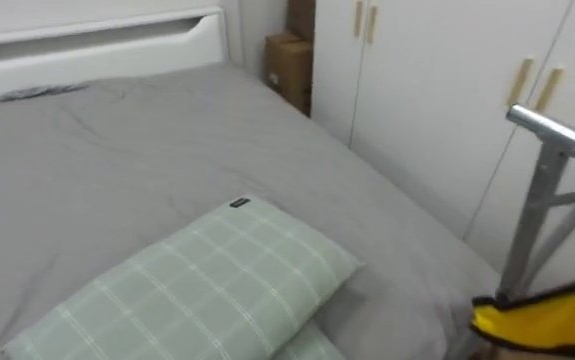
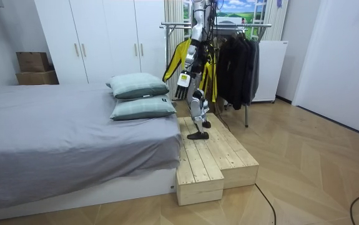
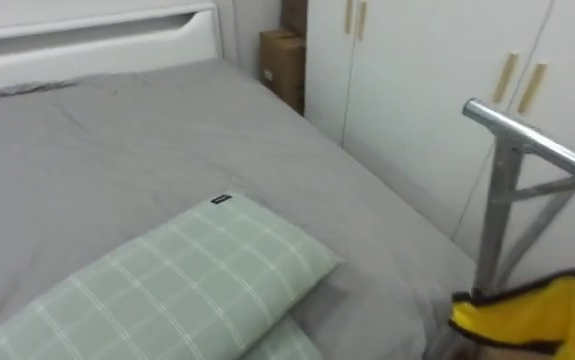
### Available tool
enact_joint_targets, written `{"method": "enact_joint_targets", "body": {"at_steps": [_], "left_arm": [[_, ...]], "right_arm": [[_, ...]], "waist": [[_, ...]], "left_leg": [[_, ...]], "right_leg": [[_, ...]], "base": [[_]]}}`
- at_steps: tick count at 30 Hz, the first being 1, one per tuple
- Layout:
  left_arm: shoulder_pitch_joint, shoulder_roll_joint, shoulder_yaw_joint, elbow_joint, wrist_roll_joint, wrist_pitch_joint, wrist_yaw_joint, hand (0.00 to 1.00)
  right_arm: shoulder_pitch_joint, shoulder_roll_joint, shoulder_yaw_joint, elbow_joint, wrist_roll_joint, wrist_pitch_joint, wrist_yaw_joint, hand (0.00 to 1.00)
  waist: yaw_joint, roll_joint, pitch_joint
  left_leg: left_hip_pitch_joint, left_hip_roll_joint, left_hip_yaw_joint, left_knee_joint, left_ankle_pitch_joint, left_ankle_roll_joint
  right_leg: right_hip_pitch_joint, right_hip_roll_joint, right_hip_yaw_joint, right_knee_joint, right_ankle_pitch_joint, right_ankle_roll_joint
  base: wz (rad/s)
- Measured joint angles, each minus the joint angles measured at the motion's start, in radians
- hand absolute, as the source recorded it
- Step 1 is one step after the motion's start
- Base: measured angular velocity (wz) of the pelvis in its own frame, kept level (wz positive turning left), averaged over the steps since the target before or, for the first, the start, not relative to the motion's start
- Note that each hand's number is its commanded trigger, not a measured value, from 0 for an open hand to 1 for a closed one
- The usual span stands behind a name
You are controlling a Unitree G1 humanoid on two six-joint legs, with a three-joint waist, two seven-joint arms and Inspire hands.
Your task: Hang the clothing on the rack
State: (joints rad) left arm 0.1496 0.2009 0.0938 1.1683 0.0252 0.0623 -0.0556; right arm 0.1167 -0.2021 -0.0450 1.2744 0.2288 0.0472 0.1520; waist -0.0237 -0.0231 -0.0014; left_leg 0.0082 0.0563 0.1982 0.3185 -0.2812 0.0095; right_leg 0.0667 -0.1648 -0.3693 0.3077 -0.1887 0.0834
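The yellow jacket (image 1: 552, 320) lies at four o'clock in the eye views, below the rack rail (image 1: 557, 132), its length hanging downward. The left hand (image 2: 183, 87) dangles relaxed and empty on the bed (image 1: 117, 170) side. The right hand is probably nearer, but I cannot tell whether it holds the jacket.

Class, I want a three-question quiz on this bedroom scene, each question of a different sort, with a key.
1. True or false: the two green checked pillows lie side by side on the grey bed.
2. The yellow garment is: A) spread on the pillows; B) low beside an upright of the metal rack; C) on the cardboard boxes.
3. Fill in: the robot stands on a ____ platform beside the bed.
Key: 1 false, they are stacked; 2 B; 3 wooden.
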Motion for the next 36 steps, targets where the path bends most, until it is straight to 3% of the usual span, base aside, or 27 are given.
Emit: {"method": "enact_joint_targets", "body": {"at_steps": [2,4,7,9,14,23,29,36], "left_arm": [[0.011,-0.004,0.001,0.004,-0.039,-0.001,-0.002,0.00],[0.025,-0.007,0.003,0.010,-0.067,-0.011,0.000,0.00],[0.041,-0.011,0.003,0.011,-0.095,-0.014,0.006,0.00],[0.047,-0.016,0.005,0.010,-0.133,-0.016,0.008,0.00],[0.055,-0.025,0.002,0.009,-0.158,-0.028,0.015,0.00],[0.047,-0.035,0.002,0.004,-0.190,-0.034,0.069,0.00],[0.045,-0.035,0.000,0.002,-0.188,-0.026,0.064,0.00],[0.047,-0.038,-0.002,-0.001,-0.190,-0.026,0.090,0.00]], "right_arm": [[-0.007,0.005,0.001,-0.006,-0.005,0.000,-0.004,0.00],[-0.011,0.017,0.000,-0.009,-0.035,0.000,-0.006,0.00],[-0.016,0.021,0.002,-0.011,-0.037,0.001,-0.005,0.00],[-0.019,0.024,0.001,-0.010,-0.034,0.006,-0.008,0.00],[-0.034,0.023,0.015,-0.008,-0.034,0.006,-0.009,0.00],[-0.027,0.025,0.047,-0.008,-0.033,0.007,-0.010,0.00],[-0.009,0.026,0.030,-0.009,-0.019,0.017,-0.012,0.00],[-0.002,0.033,0.023,-0.011,0.018,0.019,-0.021,0.00]], "waist": [[0.004,0.001,0.0015],[0.012,-0.002,0.0030],[0.023,-0.002,0.0040],[0.037,-0.003,0.0123],[0.039,0.004,0.0166],[0.031,-0.005,0.0142],[0.022,-0.010,0.0053],[0.016,-0.011,-0.0016]], "left_leg": [[0.004,-0.014,-0.044,0.005,-0.004,0.007],[0.003,-0.028,-0.090,0.011,-0.007,0.012],[-0.005,-0.033,-0.115,0.034,-0.008,0.013],[-0.019,-0.033,-0.125,0.053,-0.009,0.012],[-0.033,-0.034,-0.137,0.043,-0.013,0.004],[-0.043,-0.025,-0.173,0.029,0.016,-0.029],[-0.072,-0.025,-0.211,0.044,0.029,-0.039],[-0.082,-0.026,-0.227,0.041,0.044,-0.045]], "right_leg": [[0.033,0.003,0.020,-0.016,0.003,0.002],[0.059,0.013,0.079,-0.052,0.011,0.002],[0.066,0.020,0.123,-0.068,0.012,0.002],[0.078,0.026,0.135,-0.094,0.016,0.008],[0.090,0.031,0.137,-0.127,0.008,0.021],[0.107,0.049,0.116,-0.142,-0.003,0.038],[0.111,0.057,0.068,-0.157,-0.015,0.025],[0.111,0.061,0.061,-0.155,-0.023,0.015]], "base": [[0.68],[0.55],[0.30],[0.18],[0.06],[0.09],[0.20],[0.08]]}}
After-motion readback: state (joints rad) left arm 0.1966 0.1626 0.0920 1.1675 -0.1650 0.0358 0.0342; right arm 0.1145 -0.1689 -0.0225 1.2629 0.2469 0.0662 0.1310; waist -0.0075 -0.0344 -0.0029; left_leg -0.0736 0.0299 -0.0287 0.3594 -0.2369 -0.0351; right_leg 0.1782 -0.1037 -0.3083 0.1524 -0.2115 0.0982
